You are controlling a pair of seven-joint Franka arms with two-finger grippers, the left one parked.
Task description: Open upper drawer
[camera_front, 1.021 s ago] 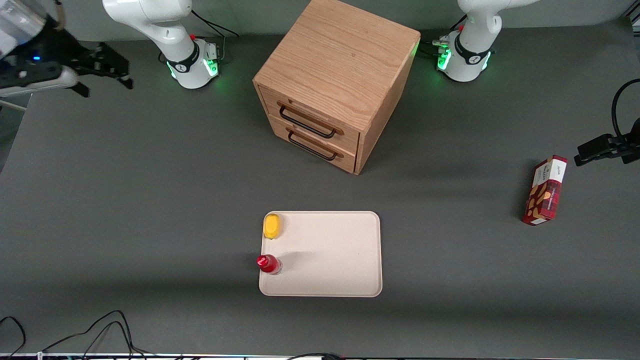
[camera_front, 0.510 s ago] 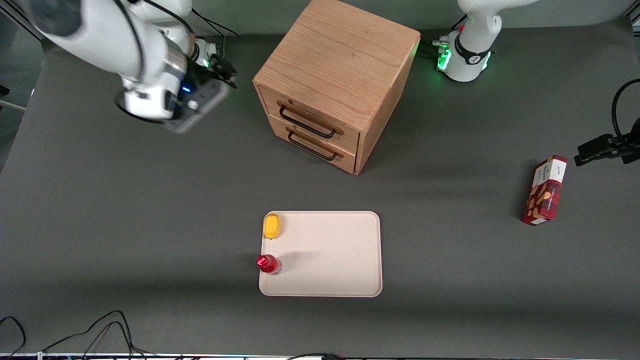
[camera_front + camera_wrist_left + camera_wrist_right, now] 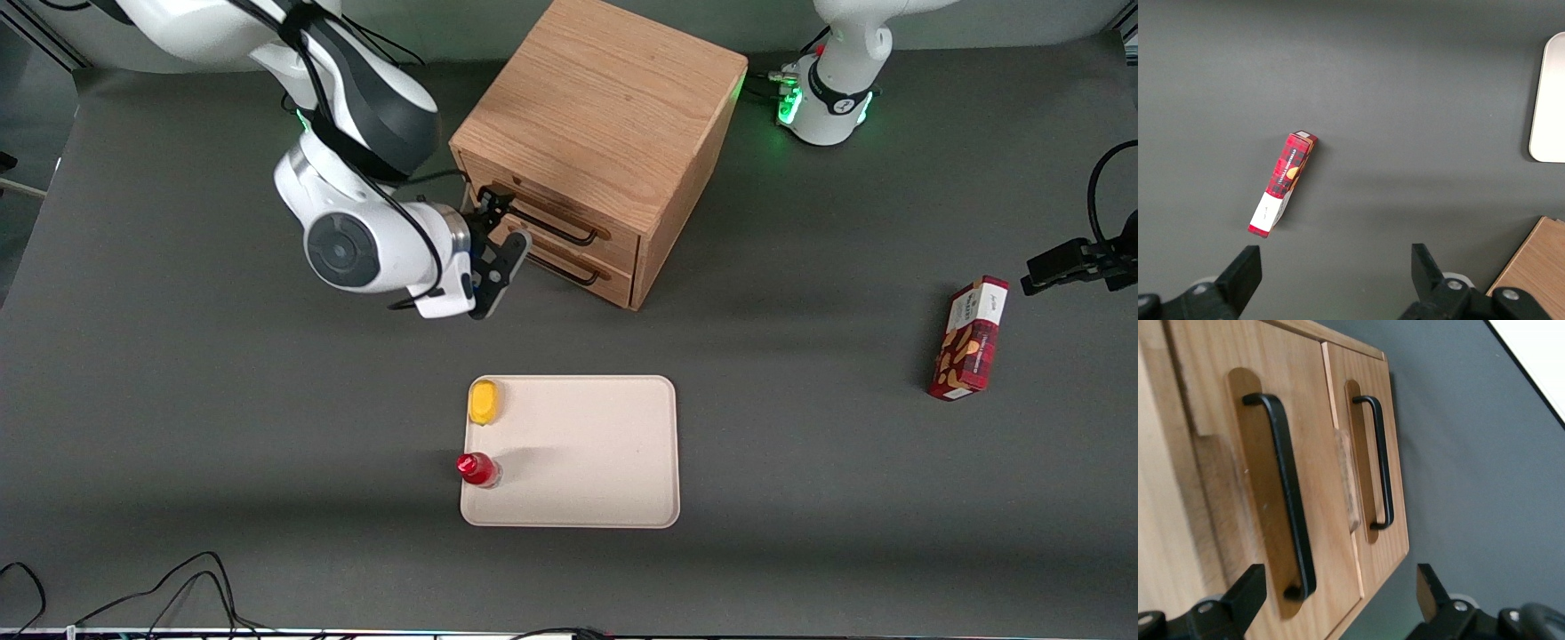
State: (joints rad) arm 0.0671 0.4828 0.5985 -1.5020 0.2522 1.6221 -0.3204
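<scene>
The oak cabinet (image 3: 605, 98) stands at the table's back middle with both drawers shut. The upper drawer (image 3: 556, 212) carries a long black wire handle (image 3: 544, 222); the matching lower drawer (image 3: 578, 276) sits below it. My right gripper (image 3: 500, 220) is open and empty, hovering just in front of the drawer fronts at the working arm's end of the handles, touching nothing. In the right wrist view the gripper (image 3: 1338, 603) faces the upper drawer (image 3: 1325, 520), its handle (image 3: 1288, 507) lying close to one fingertip (image 3: 1248, 593); the lower drawer's handle (image 3: 1381, 467) shows beside it.
A cream tray (image 3: 613, 453) lies nearer the front camera, with a yellow object (image 3: 483, 402) and a red-capped bottle (image 3: 477, 468) at its edge. A red box (image 3: 969, 338) lies toward the parked arm's end and shows in the left wrist view (image 3: 1281, 183). Cables trail along the front edge (image 3: 178, 587).
The right arm has swung in from the working arm's end of the table to the cabinet. Its gripper now hangs in front of the drawers. The drawers have not moved.
</scene>
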